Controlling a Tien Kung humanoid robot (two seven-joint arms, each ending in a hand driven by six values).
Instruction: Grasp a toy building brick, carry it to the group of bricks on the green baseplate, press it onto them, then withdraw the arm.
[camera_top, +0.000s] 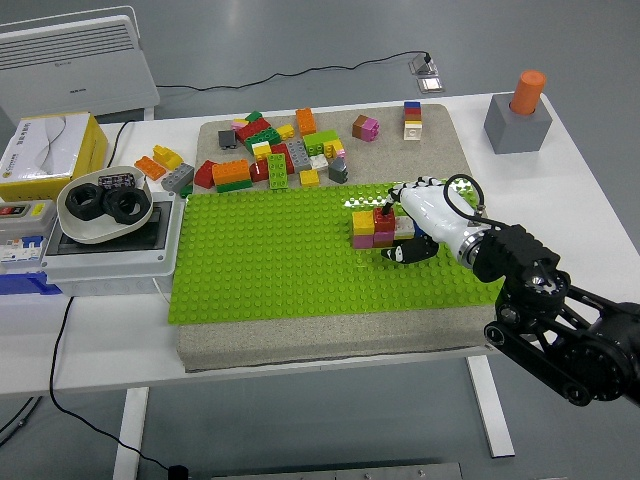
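One green baseplate (280, 260) carries one small group of bricks (372, 227) right of its middle, where one right hand (412, 222) rests a fingertip on top of the red brick in the group's middle, touching it.

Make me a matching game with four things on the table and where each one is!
Things:
1. orange cylinder
2. yellow box
3. right hand
4. loose pile of bricks

Places:
A. far left of the table
B. on the grey block at the far right
C. on the grey mat behind the green baseplate
D. at the small brick stack on the baseplate

Pairs: 1-B, 2-A, 3-D, 4-C
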